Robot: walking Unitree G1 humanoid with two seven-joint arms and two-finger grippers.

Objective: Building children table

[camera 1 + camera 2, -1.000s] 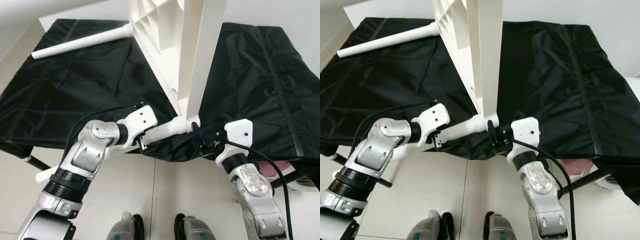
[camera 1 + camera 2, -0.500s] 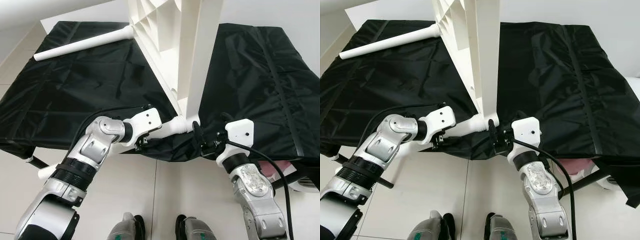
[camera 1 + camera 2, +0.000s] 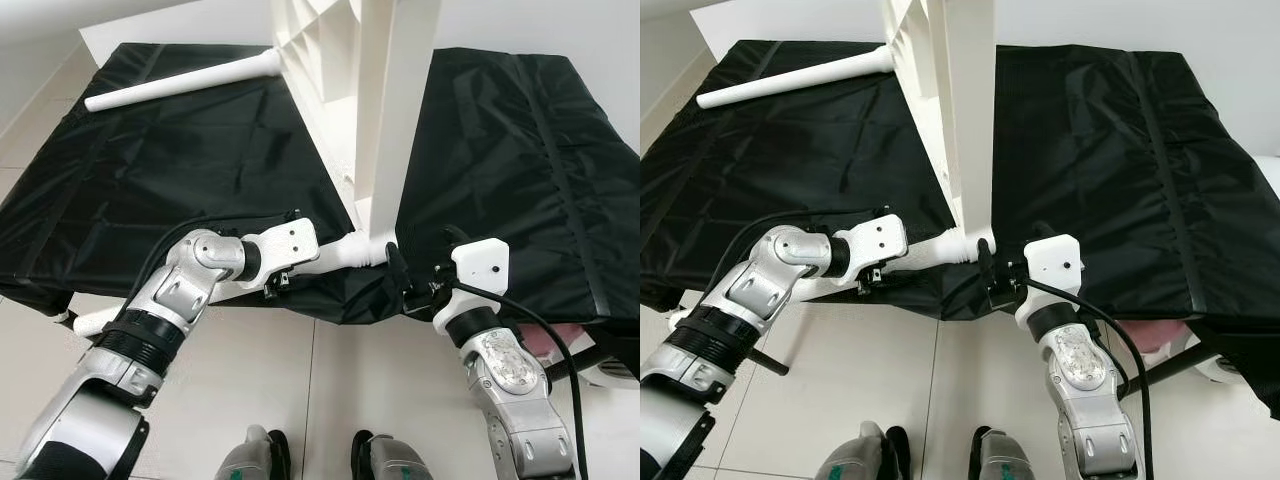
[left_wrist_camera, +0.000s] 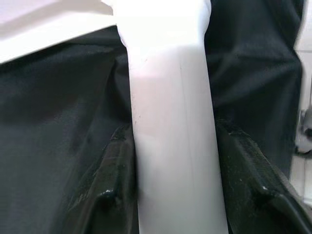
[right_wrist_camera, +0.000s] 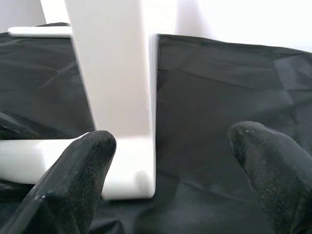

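Since a second ago the left forearm has swung from steep to lying flatter along the near edge of the desk point(image 3: 120, 200); the white tabletop and far leg sit slightly further toward 3 o'clock in view. Right arm about unchanged.

Left gripper point(image 4: 170, 195): fingers point(image 4: 109, 190) closed around the white table leg point(image 3: 340, 255), one pad on each side, touching it. That leg lies roughly level at the near edge, its end meeting the lower corner of the white tabletop point(image 3: 385, 120), which stands on edge on the black cloth point(image 3: 520, 170).

Right gripper point(image 5: 170, 161): fingers point(image 5: 73, 180) spread apart, holding nothing, just beside the tabletop's lower corner at its 4 o'clock.

Second white leg point(image 3: 180, 85) projects from the tabletop's far corner toward 9 o'clock.

Floor: pale tiles point(image 3: 320, 390).
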